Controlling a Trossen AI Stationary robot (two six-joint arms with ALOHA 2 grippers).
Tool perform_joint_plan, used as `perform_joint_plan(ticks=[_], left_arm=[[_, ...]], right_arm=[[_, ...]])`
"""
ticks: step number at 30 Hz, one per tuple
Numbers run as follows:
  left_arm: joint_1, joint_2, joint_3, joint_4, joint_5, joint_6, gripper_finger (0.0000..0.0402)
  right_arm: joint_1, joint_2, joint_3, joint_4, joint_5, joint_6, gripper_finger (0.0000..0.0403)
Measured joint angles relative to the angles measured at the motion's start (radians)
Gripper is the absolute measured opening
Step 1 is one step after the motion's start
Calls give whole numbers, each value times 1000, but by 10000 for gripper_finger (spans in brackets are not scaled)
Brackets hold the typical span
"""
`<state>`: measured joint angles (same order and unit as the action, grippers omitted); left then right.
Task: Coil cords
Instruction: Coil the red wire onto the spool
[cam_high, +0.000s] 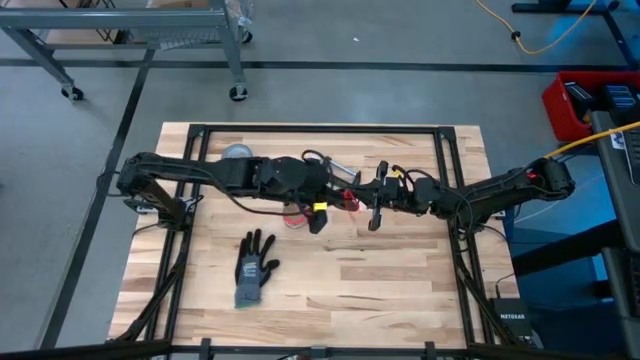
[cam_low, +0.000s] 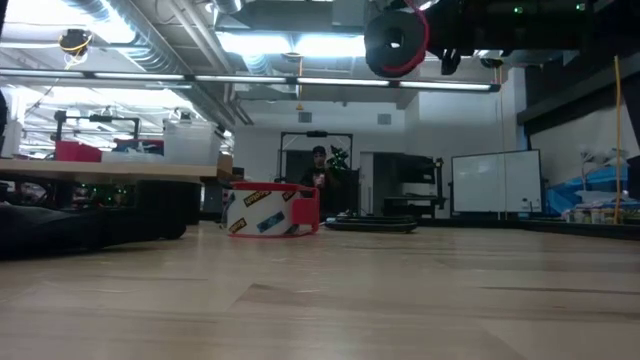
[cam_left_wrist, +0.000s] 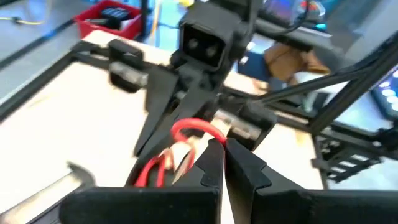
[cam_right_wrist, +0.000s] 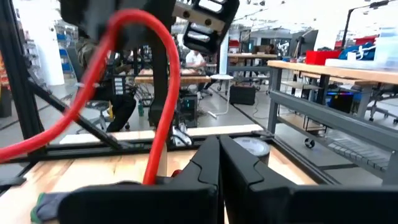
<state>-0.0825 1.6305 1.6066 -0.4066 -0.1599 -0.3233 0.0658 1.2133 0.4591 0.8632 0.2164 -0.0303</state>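
Red cord (cam_left_wrist: 186, 127): held above mid-tabletop (cam_high: 400, 280), pinched by left gripper (cam_left_wrist: 224, 146), looping beside right gripper (cam_right_wrist: 219, 146), whose fingers are pressed together. Glove (cam_high: 254, 268): flat on tabletop, near edge. Tape roll (cam_low: 270, 210): standing on tabletop, far side.

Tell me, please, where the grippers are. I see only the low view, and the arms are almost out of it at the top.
Observer: They meet above the table's middle, the left gripper facing the right gripper.
Operator: Is a cord held?
Observer: Yes. The left gripper is shut on a loop of the red cord.
Operator: And the right one?
Observer: It is shut too. The red cord arcs just in front of it, but I cannot tell whether it grips the cord.
Operator: What is the dark shape at my left?
Observer: A glove, lying flat, apart from both arms.
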Motion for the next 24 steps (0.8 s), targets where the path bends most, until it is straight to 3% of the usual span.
perform_joint_plan(ticks=[10,17,24], left_arm=[[-36,-49,0,-172,-156,24,1],[-36,-49,-13,-212,-173,37,1],[-31,-46,-14,-431,-198,-56,3]], right_arm=[[0,0,0,8,-32,27,5],[0,0,0,15,-33,29,5],[-1,-8,0,60,-28,23,5]])
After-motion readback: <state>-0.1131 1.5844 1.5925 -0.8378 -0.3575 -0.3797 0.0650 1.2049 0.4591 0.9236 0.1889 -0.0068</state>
